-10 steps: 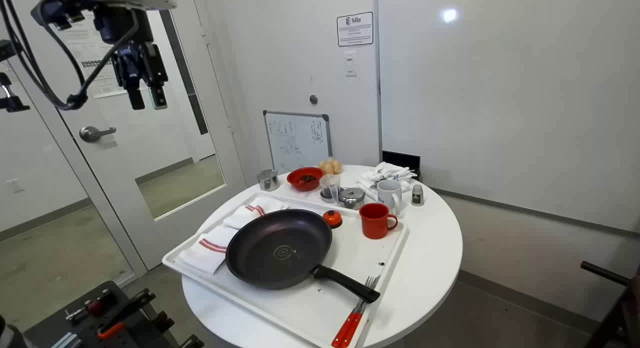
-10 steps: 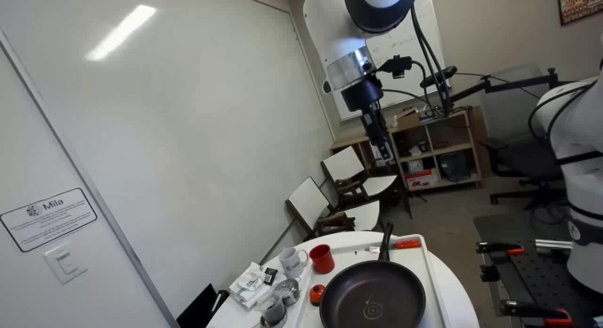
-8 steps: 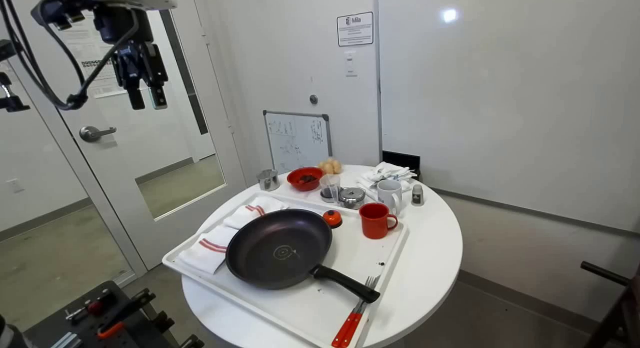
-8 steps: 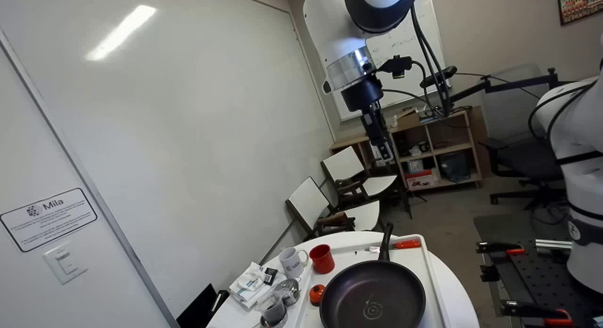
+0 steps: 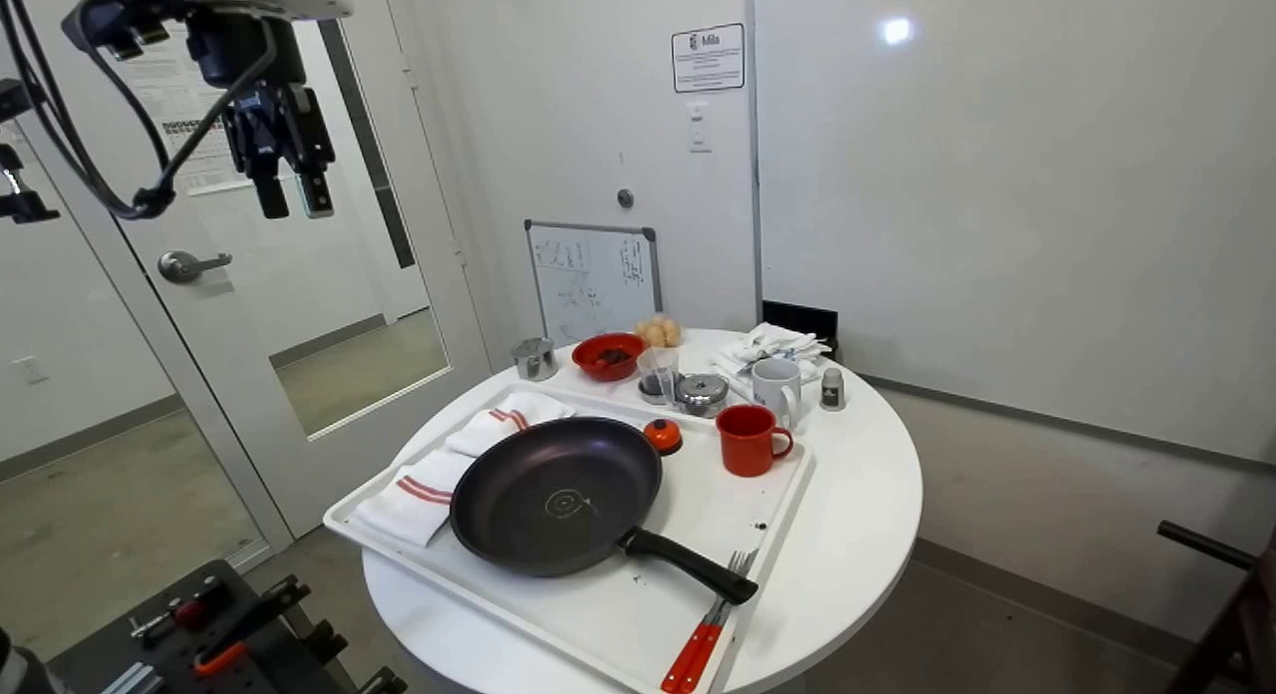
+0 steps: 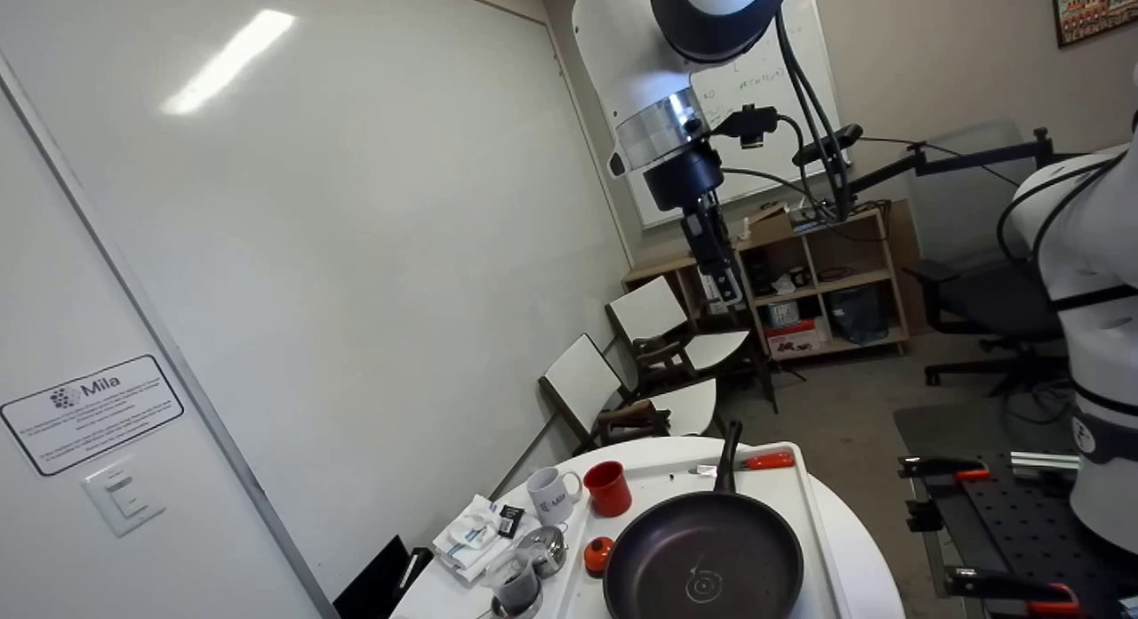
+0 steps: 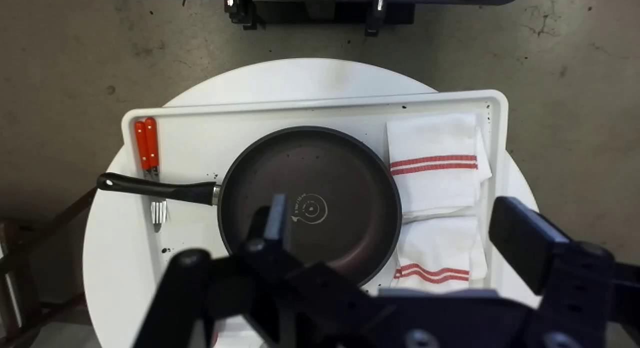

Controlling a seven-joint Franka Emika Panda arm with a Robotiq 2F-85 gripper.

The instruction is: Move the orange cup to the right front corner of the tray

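The tool hangs spread wide. The red mug stands well below and apart, apparently on the tray.

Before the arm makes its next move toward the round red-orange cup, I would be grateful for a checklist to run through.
1. Black two-fingered tool open and holding nothing: ok.
2. Round red-orange cup upright on the flat white rectangular tray: ok.
3. Tool at the cup: not ok; it hangs high and well apart.
4. Cup clear of the white printed mug: cannot tell; they look close.
5. Room at the right front corner: not ok, if that is where the red-handled metal cutlery lies.
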